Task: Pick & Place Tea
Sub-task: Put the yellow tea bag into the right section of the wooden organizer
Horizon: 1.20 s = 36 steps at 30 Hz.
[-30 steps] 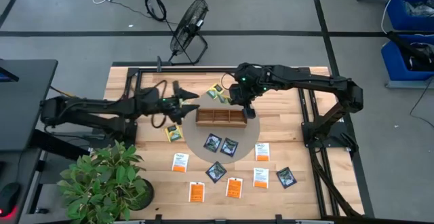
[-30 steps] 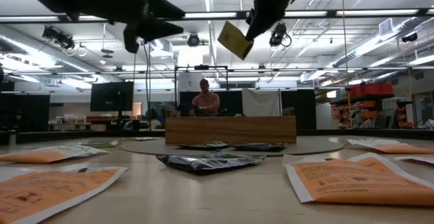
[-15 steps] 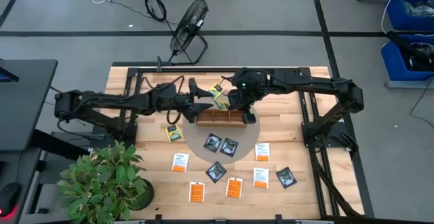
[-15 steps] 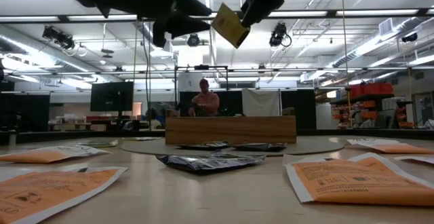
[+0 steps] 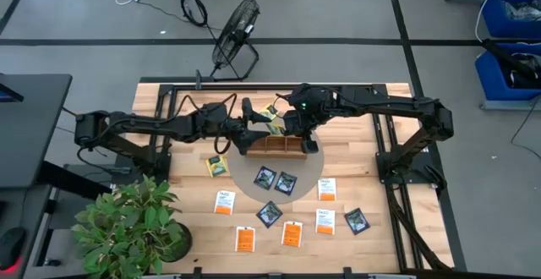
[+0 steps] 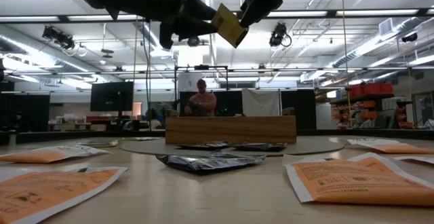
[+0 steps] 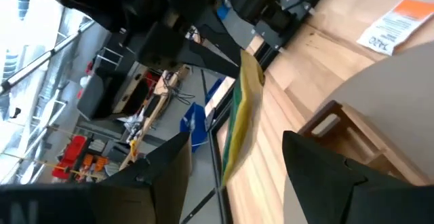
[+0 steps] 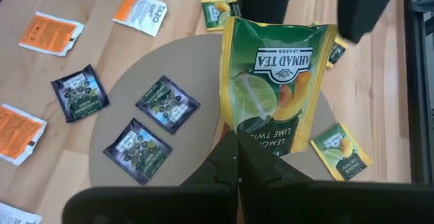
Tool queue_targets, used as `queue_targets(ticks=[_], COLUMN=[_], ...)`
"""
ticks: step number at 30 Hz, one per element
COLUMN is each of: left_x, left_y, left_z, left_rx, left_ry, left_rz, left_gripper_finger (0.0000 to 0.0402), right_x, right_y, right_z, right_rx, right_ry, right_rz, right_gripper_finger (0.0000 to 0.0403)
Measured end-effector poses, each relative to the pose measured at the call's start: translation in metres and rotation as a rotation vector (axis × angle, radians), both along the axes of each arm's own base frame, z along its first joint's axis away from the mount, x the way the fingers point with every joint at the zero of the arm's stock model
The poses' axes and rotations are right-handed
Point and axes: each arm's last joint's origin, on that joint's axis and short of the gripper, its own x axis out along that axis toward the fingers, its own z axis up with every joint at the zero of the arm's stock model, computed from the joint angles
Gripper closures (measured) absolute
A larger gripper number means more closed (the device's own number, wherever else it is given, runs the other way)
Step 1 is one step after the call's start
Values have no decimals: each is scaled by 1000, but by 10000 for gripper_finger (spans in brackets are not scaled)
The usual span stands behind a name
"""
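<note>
I see my right claw (image 8: 237, 157) pinched tight on the bottom edge of one yellow-green tea packet (image 8: 277, 81). It holds the packet up in the air, above the table (image 5: 355, 156), close to the long wooden tray (image 5: 275, 146). From low down, the packet hangs tilted, high over the tray. My left claw (image 5: 256, 121) has reached in from the other side. Its two fingers (image 7: 324, 173) stand apart, one on each side of the packet's thin edge, and they do not seem to touch it. From above, the two claws are very close together, just behind the tray. The tray sits near the middle of a round grey mat (image 5: 303, 180). Two dark blue packets (image 5: 275, 179) lie flat on the mat, side by side, and one more dark packet (image 5: 269, 214) lies just off the mat's front edge. On the bare wood near the front lie white and orange packets (image 5: 324, 189) and all-orange packets (image 5: 245, 239), spread apart from each other. Another yellow-green packet (image 5: 217, 166) lies flat to the left of the mat. A green potted plant (image 5: 131, 222) stands at the front left corner of the table. Far behind the table, a person (image 6: 203, 100) sits in the room.
</note>
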Motion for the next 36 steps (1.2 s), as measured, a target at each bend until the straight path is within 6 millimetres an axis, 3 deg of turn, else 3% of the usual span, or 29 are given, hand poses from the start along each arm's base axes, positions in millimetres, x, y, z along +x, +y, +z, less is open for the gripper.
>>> queue_targets(ticks=[6, 20, 23, 29, 36], left_x=[2, 2, 2, 1, 1], left_y=[0, 0, 0, 2, 0], left_z=[1, -1, -1, -2, -3], left_rx=[-13, -30, -35, -29, 36], left_ry=[-4, 14, 11, 25, 48], left_rz=[2, 4, 11, 98, 186], left_gripper_finger=[198, 376, 390, 391, 392], right_x=[0, 0, 1, 1, -3], right_y=[0, 0, 0, -5, -20], right_z=[0, 0, 0, 3, 27], right_rx=[0, 7, 12, -26, -108], right_ry=[0, -3, -6, -4, -37], right_rz=[0, -13, -22, -116, -268], right_gripper_finger=[403, 403, 393, 326, 208])
